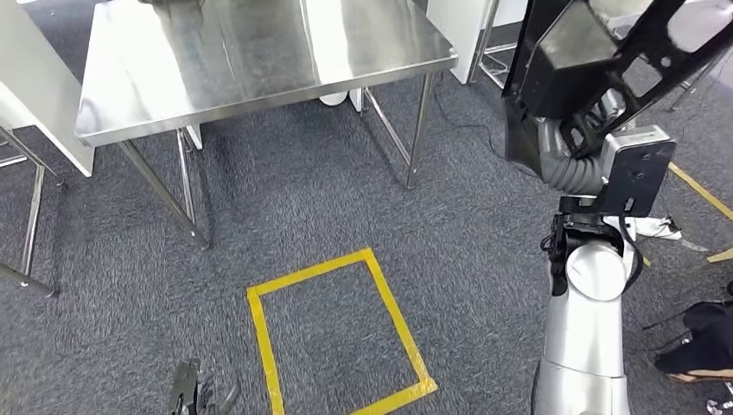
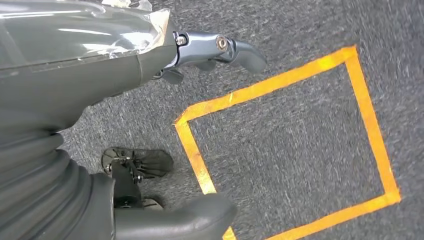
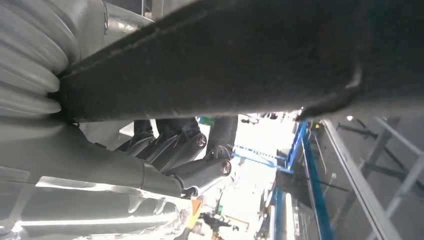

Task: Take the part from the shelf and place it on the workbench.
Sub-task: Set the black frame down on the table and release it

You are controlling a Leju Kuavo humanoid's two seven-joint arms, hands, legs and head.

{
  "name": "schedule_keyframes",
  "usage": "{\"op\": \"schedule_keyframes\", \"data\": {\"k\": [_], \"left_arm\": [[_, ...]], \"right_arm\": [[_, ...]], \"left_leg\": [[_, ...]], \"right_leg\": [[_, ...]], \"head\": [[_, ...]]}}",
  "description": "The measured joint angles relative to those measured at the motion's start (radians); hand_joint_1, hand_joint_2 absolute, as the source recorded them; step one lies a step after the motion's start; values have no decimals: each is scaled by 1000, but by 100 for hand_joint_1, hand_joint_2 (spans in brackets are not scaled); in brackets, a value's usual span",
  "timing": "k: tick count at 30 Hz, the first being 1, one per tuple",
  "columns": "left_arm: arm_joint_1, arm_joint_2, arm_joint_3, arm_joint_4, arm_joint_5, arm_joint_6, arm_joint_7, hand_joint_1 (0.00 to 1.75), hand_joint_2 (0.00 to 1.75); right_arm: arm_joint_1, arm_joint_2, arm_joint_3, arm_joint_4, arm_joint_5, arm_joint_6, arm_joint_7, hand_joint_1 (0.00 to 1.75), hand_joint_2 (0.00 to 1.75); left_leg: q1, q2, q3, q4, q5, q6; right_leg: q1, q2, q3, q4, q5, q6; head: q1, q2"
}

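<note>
Right robot hand (image 1: 596, 117) grips black part (image 1: 579, 60).

Right arm (image 1: 586, 346): silver cylindrical shell, rounded glossy joint cap, black collar and thin black cable at joint. Above it grey box housing (image 1: 638, 169) at wrist with small dark screws on faces. Grey ribbed bellows cover (image 1: 566, 169) behind right hand (image 3: 170, 155). Right hand fingers (image 3: 192, 145): dark grey metal links, round silver pivot pins. Left hand (image 2: 90, 65): smooth dark grey shell, clear tape over back, ribbed bellows, thick grey thumb (image 2: 180, 222). Left hand fingers (image 2: 235, 50): blue-grey, silver pin and screw.
</note>
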Motion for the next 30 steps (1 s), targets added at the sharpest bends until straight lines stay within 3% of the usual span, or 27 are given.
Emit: {"op": "schedule_keyframes", "data": {"k": [2,3,5,6,8,10,11,13,14,16,17,18,19,21,23,27,28,30], "left_arm": [[3,-2,0,0,0,-2,1,0,175],[5,-3,0,0,0,-3,1,0,175],[6,-5,0,0,0,-4,2,0,175],[6,-6,0,0,1,-4,3,0,175],[5,-6,0,0,1,-5,3,0,175],[5,-6,0,0,2,-5,5,0,175],[6,-5,0,0,2,-5,5,0,175],[4,-5,0,0,1,-5,6,0,175],[4,-5,0,0,1,-6,6,0,175],[7,-5,0,0,1,-6,7,0,175],[9,-5,0,0,1,-6,8,0,175],[11,-5,0,0,1,-7,8,0,175],[12,-5,0,0,1,-7,8,0,175],[13,-2,0,0,1,-8,8,0,175],[14,1,0,0,1,-9,9,0,175],[15,0,0,-1,1,-9,9,0,175],[13,0,0,-1,0,-9,9,0,175],[10,-1,0,-2,0,-9,9,0,175]], "right_arm": [[7,-2,0,0,0,0,0,175,175],[10,-3,-1,0,0,0,0,175,175],[11,-3,0,0,0,0,0,175,175],[11,-3,0,1,0,0,0,175,175],[10,-3,0,1,0,0,-1,175,175],[9,-2,0,0,1,0,-1,175,175],[9,-1,0,0,1,0,-1,175,175],[7,1,0,0,2,0,-1,175,175],[6,2,1,0,2,0,-2,175,175],[9,3,2,0,3,0,-2,175,175],[12,3,3,0,3,0,-2,175,175],[14,3,3,0,3,0,-2,175,175],[15,3,3,0,3,0,-2,175,175],[14,4,3,0,3,0,-2,175,175],[13,5,3,1,3,0,-1,175,175],[8,8,3,-1,4,1,-2,175,175],[6,8,3,-2,4,0,-2,175,175],[5,8,3,-2,4,1,-2,175,175]], "left_leg": [[0,-7,10,0,-11,-2],[1,-11,18,1,-18,-4],[3,-17,40,1,-36,-12],[4,-18,50,2,-46,-18],[2,-20,59,4,-62,-31],[2,-19,61,7,-69,-39],[3,-17,58,17,-69,-42],[6,-10,13,91,-70,-50],[7,-6,-28,153,-80,-56],[8,-2,-119,269,-124,-63],[8,-2,-153,297,-142,-64],[7,-2,-171,293,-142,-62],[6,-2,-173,259,-118,-56],[-2,-1,-147,135,-12,-33],[-14,-10,-121,45,57,-11],[-16,-15,-72,7,57,2],[-15,-14,-57,5,55,7],[-14,-13,-40,3,43,14]], "right_leg": [[-2,0,-65,72,-13,6],[-3,0,-73,59,3,13],[-7,0,-39,-64,78,34],[-6,0,-19,-127,107,37],[-1,1,9,-194,131,18],[2,3,20,-196,123,-11],[-1,3,25,-197,122,-19],[-5,4,42,-200,112,-32],[-5,4,49,-201,106,-37],[-4,4,65,-202,90,-44],[-3,5,75,-202,81,-44],[-2,6,88,-202,71,-44],[0,6,103,-202,61,-44],[5,6,133,-203,39,-42],[10,11,153,-208,18,-35],[19,15,171,-175,7,-14],[18,15,153,-140,2,-11],[15,14,74,-19,-23,-9]], "head": [[1,0],[2,0],[3,0],[4,0],[4,0],[3,0],[1,0],[-1,0],[-2,0],[-3,0],[-3,0],[-3,0],[-3,0],[-2,0],[-2,0],[-2,0],[0,0],[1,0]]}}
